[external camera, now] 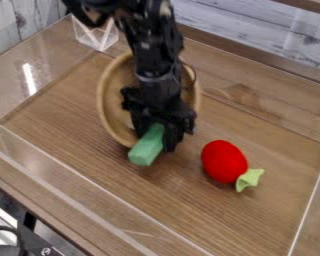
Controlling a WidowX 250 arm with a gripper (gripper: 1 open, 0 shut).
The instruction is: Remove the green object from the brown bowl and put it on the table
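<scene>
Gripper [159, 124] pinches the green block [148, 147] by its upper end; its long axis slants down-left toward the bare table [83, 190], bowl [113, 100] behind.

Pale weathered plank wall [276, 35] behind

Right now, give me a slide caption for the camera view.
Gripper shut on green block, carrying it out of the brown bowl toward the table.
</scene>
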